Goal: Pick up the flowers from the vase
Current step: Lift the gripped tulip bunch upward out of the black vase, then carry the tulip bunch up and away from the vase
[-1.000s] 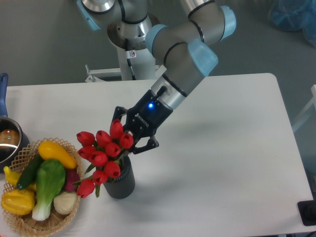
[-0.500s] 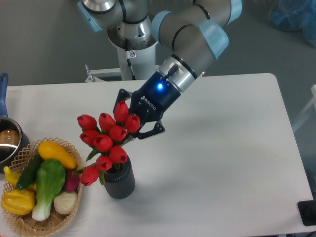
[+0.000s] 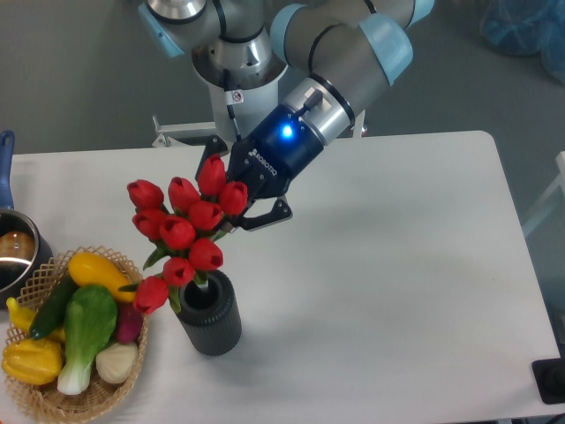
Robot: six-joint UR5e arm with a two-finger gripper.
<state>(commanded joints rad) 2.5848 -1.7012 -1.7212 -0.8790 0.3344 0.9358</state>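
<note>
Hand (image 3: 237, 196) sat above the left-centre of the tabletop (image 3: 397, 265), angled down and to the left from the arm (image 3: 340, 53), a blue light lit on its dark body. Its two black fingers (image 3: 265, 218) were closed in on the flowers (image 3: 181, 231), gripping the bunch near the top, just behind the uppermost red buds. One finger showed below the buds on the right; the other was mostly hidden behind the topmost bud.

Flowers: red tulip buds in a loose cluster, leaning up and to the right toward the hand, green stems and leaves trailing down to the left. The lowest buds hung just above and to the left of the vase (image 3: 210, 314). Stem ends appeared to reach the vase mouth; whether they were still inside could not be told.

Vase: dark grey, ribbed, upright on the tabletop directly below the bunch, round mouth visible.

Left of the vase, just beside it: wicker basket (image 3: 84, 402) holding a yellow squash (image 3: 101, 274), a green leafy vegetable (image 3: 84, 331), a dark red round vegetable (image 3: 130, 324) and other produce. Further left, at the frame edge: metal pot (image 3: 15, 256) with a blue handle (image 3: 5, 163).
</note>
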